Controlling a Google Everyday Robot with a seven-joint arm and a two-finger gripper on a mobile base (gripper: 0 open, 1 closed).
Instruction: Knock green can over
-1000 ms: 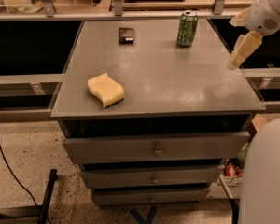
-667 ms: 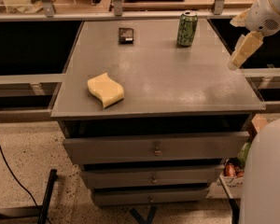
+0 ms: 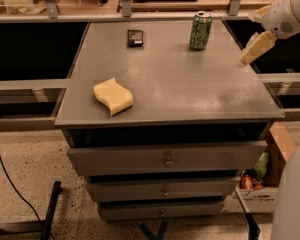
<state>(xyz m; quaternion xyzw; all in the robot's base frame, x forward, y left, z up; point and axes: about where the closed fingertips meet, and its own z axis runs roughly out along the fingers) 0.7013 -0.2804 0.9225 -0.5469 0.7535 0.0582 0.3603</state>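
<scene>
The green can (image 3: 200, 30) stands upright near the back right of the grey table top (image 3: 180, 84). It is green with dark markings and a silver top rim. My gripper (image 3: 253, 48) hangs over the table's right edge, to the right of the can and a little nearer the front. It is well apart from the can and holds nothing that I can see.
A yellow sponge (image 3: 113, 96) lies at the front left of the table. A small dark flat object (image 3: 135, 37) lies at the back, left of the can. Drawers (image 3: 165, 159) sit under the top. A metal rail (image 3: 140, 16) runs behind the table.
The gripper has stayed in almost the same place by the right edge. The can has not moved.
</scene>
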